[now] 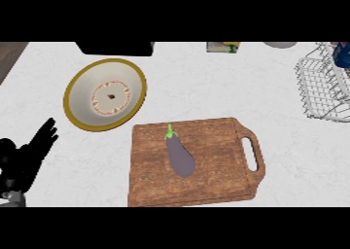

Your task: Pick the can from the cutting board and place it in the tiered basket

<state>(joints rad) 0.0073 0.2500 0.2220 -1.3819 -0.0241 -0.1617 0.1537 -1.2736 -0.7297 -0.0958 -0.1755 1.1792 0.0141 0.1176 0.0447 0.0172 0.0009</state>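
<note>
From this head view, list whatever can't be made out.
- Right hand: not in the head view at all.
- Blue can in the tiered basket: cut off by the right edge, label unreadable.
- Dark object, small box and pale round thing along the top: cropped, unidentifiable.
- Left hand: open at lower left, forearm cut off.

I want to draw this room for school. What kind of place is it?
Probably a kitchen counter. A wooden cutting board with an eggplant on it, a gold-rimmed plate and a white wire basket sit on the pale countertop.
</note>
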